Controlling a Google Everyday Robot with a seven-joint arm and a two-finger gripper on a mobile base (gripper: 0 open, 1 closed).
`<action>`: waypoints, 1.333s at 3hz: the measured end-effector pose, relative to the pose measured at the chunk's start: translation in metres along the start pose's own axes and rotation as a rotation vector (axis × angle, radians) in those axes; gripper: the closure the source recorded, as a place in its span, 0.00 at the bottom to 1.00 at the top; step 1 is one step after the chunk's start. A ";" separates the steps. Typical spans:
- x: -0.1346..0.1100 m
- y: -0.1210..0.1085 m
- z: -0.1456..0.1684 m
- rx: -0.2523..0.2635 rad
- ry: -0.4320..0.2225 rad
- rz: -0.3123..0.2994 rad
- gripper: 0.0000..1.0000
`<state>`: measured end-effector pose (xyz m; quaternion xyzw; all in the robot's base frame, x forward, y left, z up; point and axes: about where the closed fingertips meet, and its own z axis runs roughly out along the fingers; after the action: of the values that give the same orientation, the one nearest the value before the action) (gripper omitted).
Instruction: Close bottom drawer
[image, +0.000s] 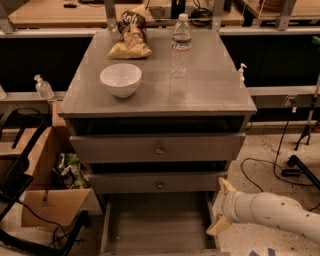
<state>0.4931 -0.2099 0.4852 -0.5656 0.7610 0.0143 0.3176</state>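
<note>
The bottom drawer (155, 220) of the grey wooden cabinet is pulled far out, showing its plank floor; its front panel and knob are cut off by the lower edge of the view. My gripper (221, 207) reaches in from the lower right on a white arm (272, 215). Its cream fingers (220, 225) are spread apart and empty, right beside the open drawer's right side wall, below the middle drawer (159, 183). I cannot tell if it touches the drawer.
On the cabinet top (210, 95) stand a white bowl (120, 79), a water bottle (181, 44) and a chip bag (131, 36). A cardboard box (55, 205) and black chair legs (20, 170) are at the left. Cables (280, 160) lie on the floor at right.
</note>
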 end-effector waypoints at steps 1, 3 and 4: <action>0.014 0.028 0.027 -0.052 -0.014 0.042 0.00; 0.050 0.064 0.066 -0.088 0.065 0.063 0.00; 0.085 0.098 0.101 -0.119 0.069 0.084 0.00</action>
<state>0.4413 -0.2083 0.3292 -0.5510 0.7924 0.0536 0.2562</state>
